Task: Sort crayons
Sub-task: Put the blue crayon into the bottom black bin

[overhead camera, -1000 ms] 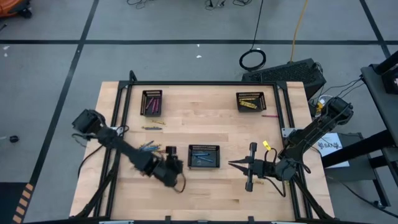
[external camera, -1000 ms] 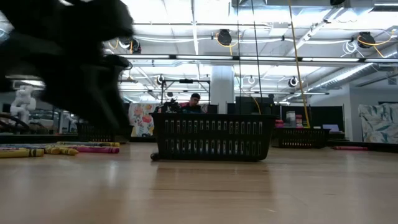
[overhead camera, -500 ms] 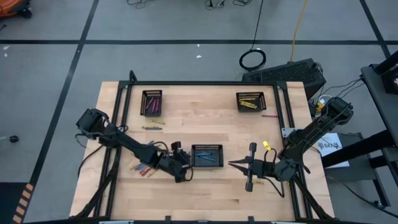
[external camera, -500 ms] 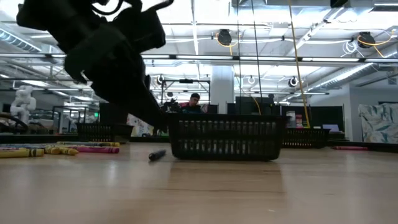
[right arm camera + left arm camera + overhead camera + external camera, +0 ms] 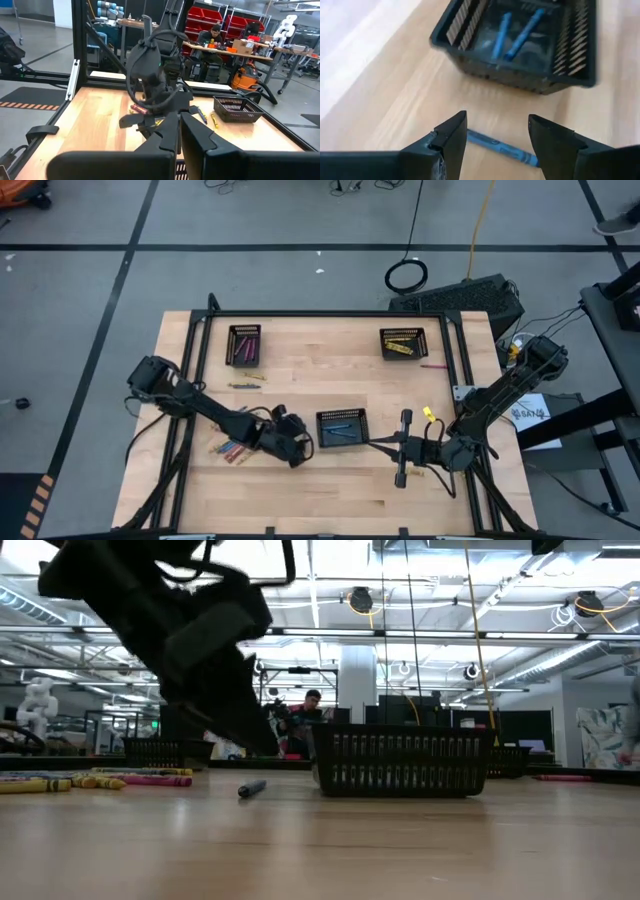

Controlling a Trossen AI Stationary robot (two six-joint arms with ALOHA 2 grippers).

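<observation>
My left gripper (image 5: pixel 302 448) is open and points at the blue tray (image 5: pixel 341 428), just left of it. A loose blue crayon (image 5: pixel 500 146) lies flat on the table below its fingers, short of the tray, and shows in the low view (image 5: pixel 251 788). The black mesh tray (image 5: pixel 520 45) holds blue crayons (image 5: pixel 512 37). My right gripper (image 5: pixel 371 444) is shut, with its tips high above the table. More crayons (image 5: pixel 232 450) lie loose at the near left. My right gripper's shut fingertips hang well above the blue tray's right wall (image 5: pixel 364 438), level, coming from the table's right. They do not touch it.
A tray with pink crayons (image 5: pixel 244 344) stands at the far left and a tray with yellow ones (image 5: pixel 402 342) at the far right. A few crayons (image 5: pixel 243 385) lie left of centre, a pink one (image 5: pixel 432 365) and a yellow one (image 5: pixel 428 414) at the right.
My left gripper has gone toward the table's right edge, up to the blue tray. The tray has slid a little toward the right, closer to my right gripper. A blue crayon now lies on the table just left of the tray.
</observation>
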